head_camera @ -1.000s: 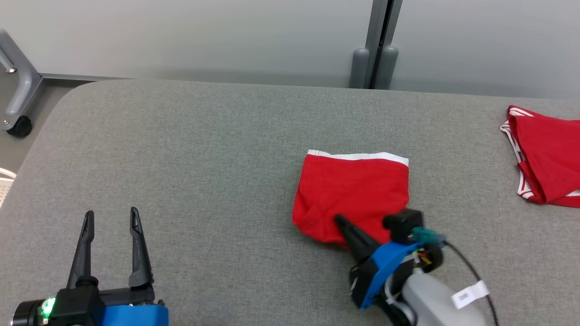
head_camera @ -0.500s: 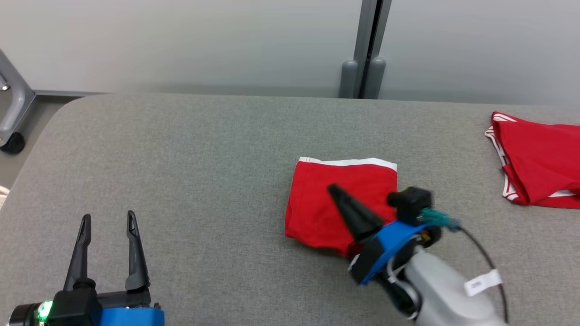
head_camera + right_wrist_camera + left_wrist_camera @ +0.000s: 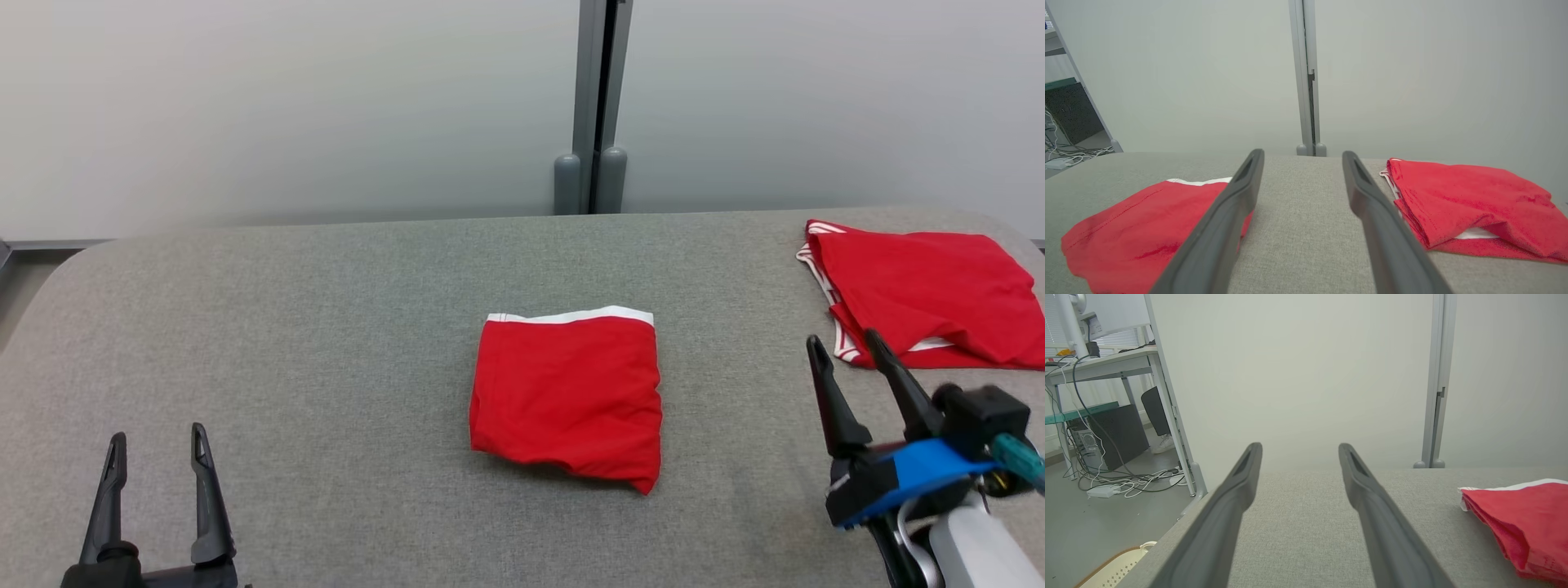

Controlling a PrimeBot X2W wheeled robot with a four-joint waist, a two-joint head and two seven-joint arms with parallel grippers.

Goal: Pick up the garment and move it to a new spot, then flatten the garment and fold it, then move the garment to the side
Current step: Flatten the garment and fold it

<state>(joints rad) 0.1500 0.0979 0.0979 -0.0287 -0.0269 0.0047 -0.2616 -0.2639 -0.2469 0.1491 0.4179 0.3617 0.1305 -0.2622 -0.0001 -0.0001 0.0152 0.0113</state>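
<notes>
Two sets of fingers (image 3: pixel 1224 522) spread apart, nothing clamped in either. At the bench (image 3: pixel 326 343) near-left corner sits the left gripper (image 3: pixel 157 433), body cut off by the frame bottom. Near-right: the right gripper (image 3: pixel 842 336), its blue mount (image 3: pixel 922 469) and pale forearm (image 3: pixel 971 547) partly out of frame. All fingers long, dark, matte, tapering to tips. Bench top is grey woven fabric with rounded corners. Mid-bench lies the folded garment (image 3: pixel 567 396): roughly square, red knit, white waistband (image 3: pixel 571 315) along its far edge, near edge lumpy, near-right corner drooping to a point. Inner layers hidden, probably two or more folds. It touches neither gripper, nearer the right one. At the far-right corner, a second red garment (image 3: pixel 922 294): looser pile, white striped trim on its left edge, right side cut off. Right wrist view puts it just beside that gripper's right-hand finger. Beyond the far edge: pale smooth wall panels (image 3: pixel 245 106), grey metal post (image 3: pixel 600 98).
</notes>
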